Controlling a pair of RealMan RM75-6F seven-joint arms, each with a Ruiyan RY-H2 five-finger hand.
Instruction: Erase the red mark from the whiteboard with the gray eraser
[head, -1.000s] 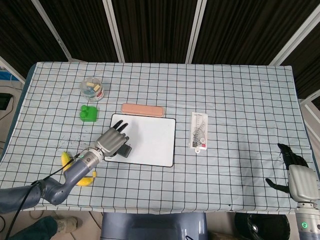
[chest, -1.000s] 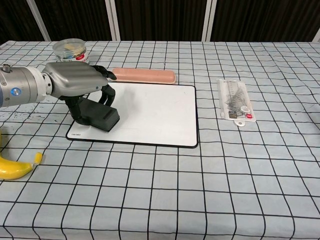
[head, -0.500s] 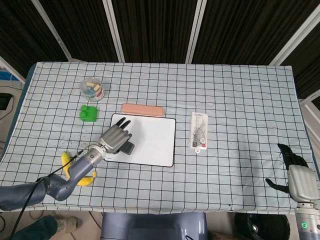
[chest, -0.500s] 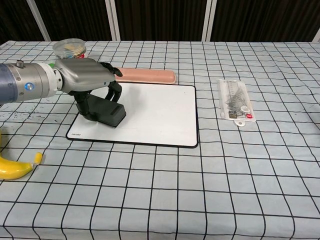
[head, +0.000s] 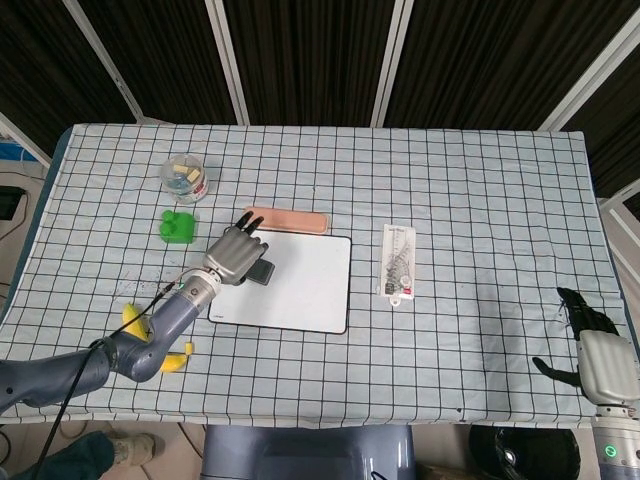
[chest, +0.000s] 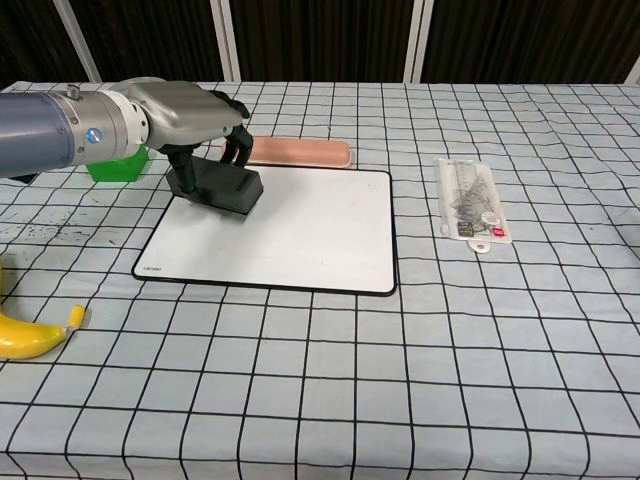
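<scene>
One checkered tablecloth (chest: 420, 380) under dark slatted walls; left robot hand (chest: 190, 115) grasping gray eraser (chest: 222, 188) on whiteboard (chest: 300, 235).

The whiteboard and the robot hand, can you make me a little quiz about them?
1. True or false: the left hand holds the gray eraser on the whiteboard.
2. What lies just behind the whiteboard's far edge? A) banana B) pink case C) green block
3. Fill in: no ____ mark shows on the whiteboard.

Key: 1 true. 2 B, the pink case. 3 red.
</scene>
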